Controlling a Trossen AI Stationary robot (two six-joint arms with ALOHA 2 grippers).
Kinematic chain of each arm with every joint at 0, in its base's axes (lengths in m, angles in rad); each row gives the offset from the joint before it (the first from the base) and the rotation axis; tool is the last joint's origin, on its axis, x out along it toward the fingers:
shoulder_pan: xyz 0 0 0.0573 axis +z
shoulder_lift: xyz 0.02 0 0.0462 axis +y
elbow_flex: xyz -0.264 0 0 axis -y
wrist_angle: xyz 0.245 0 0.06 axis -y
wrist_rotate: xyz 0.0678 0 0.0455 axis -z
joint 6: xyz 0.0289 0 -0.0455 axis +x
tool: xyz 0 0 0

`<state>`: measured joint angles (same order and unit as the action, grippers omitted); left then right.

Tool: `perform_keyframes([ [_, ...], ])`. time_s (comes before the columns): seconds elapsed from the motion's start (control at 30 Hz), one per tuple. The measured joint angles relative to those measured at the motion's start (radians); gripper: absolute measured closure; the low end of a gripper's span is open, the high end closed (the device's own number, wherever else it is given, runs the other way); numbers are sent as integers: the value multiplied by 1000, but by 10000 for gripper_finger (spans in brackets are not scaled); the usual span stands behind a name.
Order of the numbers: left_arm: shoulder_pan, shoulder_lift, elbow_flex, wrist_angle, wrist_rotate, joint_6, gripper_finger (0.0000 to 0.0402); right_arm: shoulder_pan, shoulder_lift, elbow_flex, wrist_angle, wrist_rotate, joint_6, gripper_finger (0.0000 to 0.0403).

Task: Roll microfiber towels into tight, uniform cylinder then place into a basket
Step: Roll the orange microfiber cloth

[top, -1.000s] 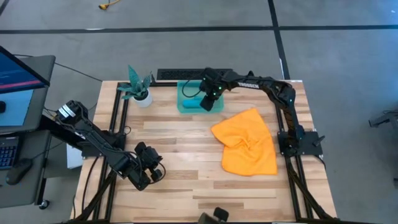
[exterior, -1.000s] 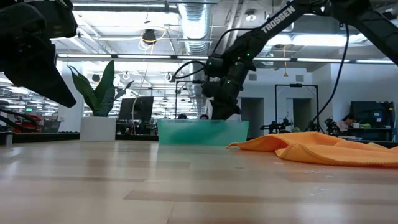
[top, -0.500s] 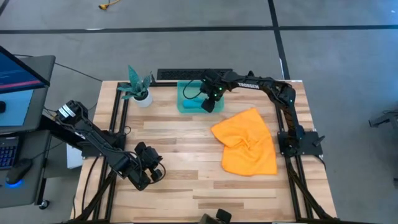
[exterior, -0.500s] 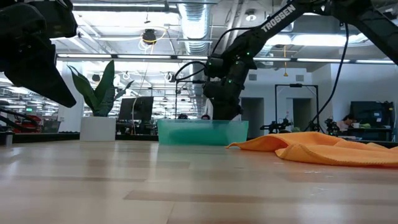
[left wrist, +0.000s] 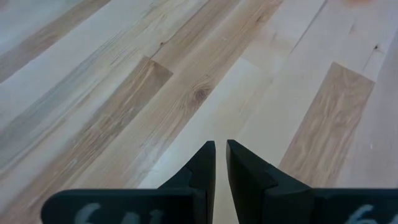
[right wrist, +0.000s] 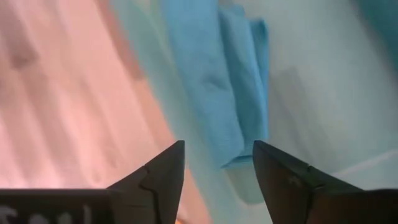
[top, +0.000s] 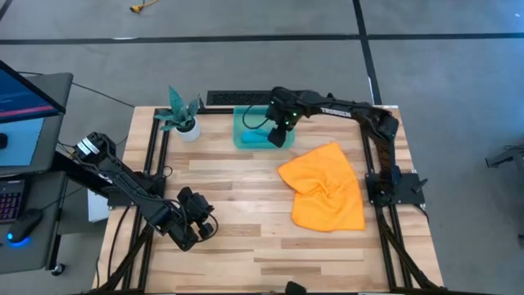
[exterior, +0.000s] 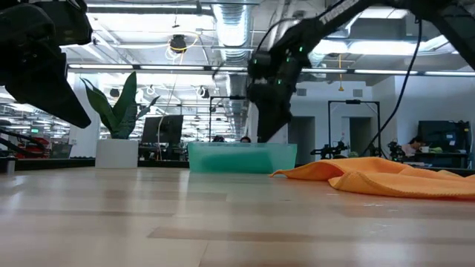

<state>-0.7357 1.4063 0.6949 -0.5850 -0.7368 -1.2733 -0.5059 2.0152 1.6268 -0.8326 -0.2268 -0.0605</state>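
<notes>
Now the rolled teal-blue towel is lying inside the teal basket, its long axis running along the basket's length. Above it, the right gripper is hovering with fingers spread, holding nothing. Nearby, the orange towel is lying crumpled on the table. Meanwhile the left gripper is waiting nearly closed at the near-left corner.

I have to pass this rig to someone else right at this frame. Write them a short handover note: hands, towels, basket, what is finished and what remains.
Right hand: open, empty, above the basket at the table's far edge.
Left hand: shut, empty, waiting over bare wood at the near left.
Blue towel: folded up, lying inside the basket, released.
Orange towel: crumpled flat on the table's right side, not rolled.
Done: the blue towel is in the basket.
Left: roll the orange towel into a tight cylinder and place it in the basket beside the blue one.
</notes>
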Motion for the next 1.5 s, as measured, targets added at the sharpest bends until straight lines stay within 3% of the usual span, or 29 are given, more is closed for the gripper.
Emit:
perform_keyframes([
  [0.17, 0, 0, 0, 0, 0, 6, 372, 57, -105, 0, -7, 1, 7, 207],
  [0.37, 0, 0, 0, 0, -1, 24, 372, 228, -224, -57, -31, 14, 7, 222],
  [0.57, 0, 0, 0, 0, -4, 23, 372, 428, -325, -224, -25, 177, 7, 235],
  [0.73, 0, 0, 0, 1, -16, 20, 372, 539, -398, -413, -5, 206, 64, 247],
  [1.03, 81, 0, 0, 2, -39, 19, 372, 624, -502, -663, 87, 262, 331, 272],
  [1.3, 224, 0, 0, 47, -37, 180, 372, 669, -506, -696, 99, 274, 523, 280],
  [1.5, 274, 0, 0, 63, -32, 181, 372, 677, -504, -696, 139, 278, 591, 280],
])
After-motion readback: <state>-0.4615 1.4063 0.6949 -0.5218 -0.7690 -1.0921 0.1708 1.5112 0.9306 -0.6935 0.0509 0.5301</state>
